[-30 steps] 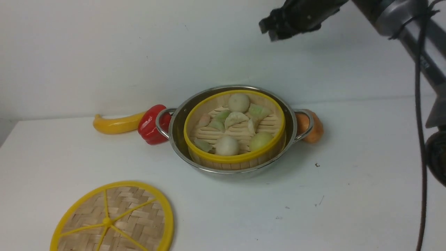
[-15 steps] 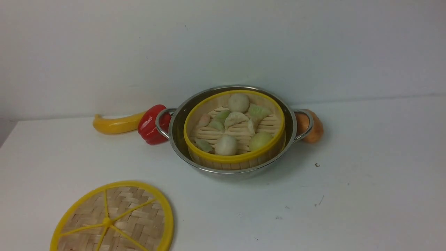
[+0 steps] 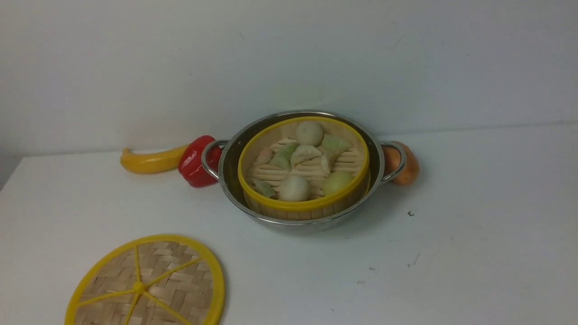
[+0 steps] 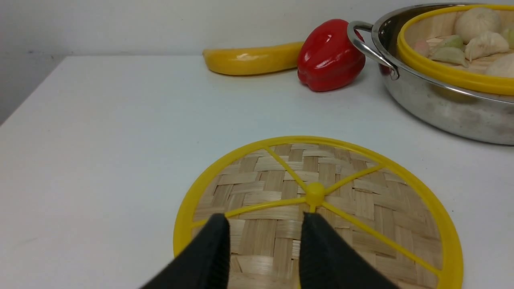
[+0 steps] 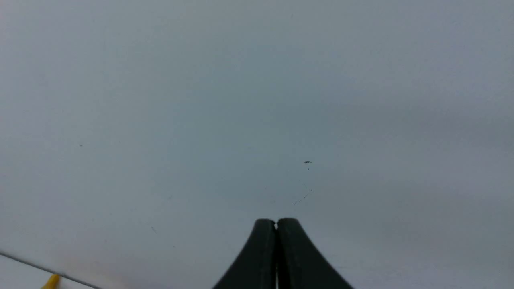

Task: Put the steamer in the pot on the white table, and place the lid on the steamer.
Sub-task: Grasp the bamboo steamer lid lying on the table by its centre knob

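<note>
The steamer (image 3: pixel 305 164), a bamboo basket with yellow rim and toy dumplings and buns, sits inside the steel pot (image 3: pixel 235 180) at the middle back of the white table (image 3: pixel 451 253). The lid (image 3: pixel 146 284), a woven disc with yellow rim, spokes and knob, lies flat at the front left. In the left wrist view my left gripper (image 4: pixel 265 220) is open and empty, its black fingers over the lid (image 4: pixel 361 200) just short of the knob; whether they touch it I cannot tell. The steamer (image 4: pixel 461 76) and pot (image 4: pixel 441 108) show there too. My right gripper (image 5: pixel 276 222) is shut and empty, facing a plain grey-white surface. Neither gripper shows in the front view.
A yellow toy banana (image 3: pixel 151 161) and a red toy pepper (image 3: pixel 195 162) lie against the pot's left handle. An orange toy vegetable (image 3: pixel 406 169) lies behind the right handle. The wall stands right behind them. The table's left edge runs well away from the lid.
The right arm, which hung above the pot's right side a second ago, has left the front view. The steamer, pot and lid have not moved.
</note>
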`<state>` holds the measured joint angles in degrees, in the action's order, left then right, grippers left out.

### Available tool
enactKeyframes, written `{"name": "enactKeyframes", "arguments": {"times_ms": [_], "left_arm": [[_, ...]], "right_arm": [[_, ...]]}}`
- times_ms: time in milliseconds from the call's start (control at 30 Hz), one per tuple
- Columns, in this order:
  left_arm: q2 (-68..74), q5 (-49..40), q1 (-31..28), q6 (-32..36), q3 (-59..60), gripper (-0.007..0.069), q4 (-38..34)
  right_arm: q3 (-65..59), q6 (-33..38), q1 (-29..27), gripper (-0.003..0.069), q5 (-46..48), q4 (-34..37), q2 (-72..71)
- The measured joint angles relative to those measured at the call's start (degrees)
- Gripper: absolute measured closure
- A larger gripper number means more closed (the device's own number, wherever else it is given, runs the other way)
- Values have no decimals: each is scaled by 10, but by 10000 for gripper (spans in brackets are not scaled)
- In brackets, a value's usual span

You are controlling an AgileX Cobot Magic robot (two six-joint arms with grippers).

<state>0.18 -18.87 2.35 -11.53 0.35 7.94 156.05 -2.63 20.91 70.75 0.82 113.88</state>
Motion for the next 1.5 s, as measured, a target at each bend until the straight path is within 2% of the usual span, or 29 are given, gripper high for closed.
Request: {"name": "enactKeyframes", "arguments": {"times_ms": [133,200,267,300,333,533,733,967,1067,1333,1500], "left_arm": [[0,0,0,0,0,384,0],[0,0,0,0,0,384,0],[0,0,0,0,0,384,0],[0,0,0,0,0,384,0],[0,0,0,0,0,384,0],[0,0,0,0,0,384,0],[0,0,0,0,0,384,0],[0,0,0,0,0,384,0],[0,0,0,0,0,384,0],[0,0,0,0,0,384,0],[0,0,0,0,0,384,0]], "right_arm": [[-100,2,0,611,-2,-1,-65],[-198,4,0,603,-20,-5,-127],[-346,4,0,595,-71,-22,-209],[-346,4,0,595,-71,-22,-209],[-444,4,0,589,-115,-41,-272],[-846,-38,-12,564,-307,-108,-530],[-1106,-104,-65,542,-404,-127,-726],[-1336,-113,-157,512,-543,-129,-907],[-1402,-113,-179,504,-575,-133,-980],[-1514,-114,-186,476,-583,-139,-1126],[-1561,-114,-186,463,-569,-138,-1136]]}}
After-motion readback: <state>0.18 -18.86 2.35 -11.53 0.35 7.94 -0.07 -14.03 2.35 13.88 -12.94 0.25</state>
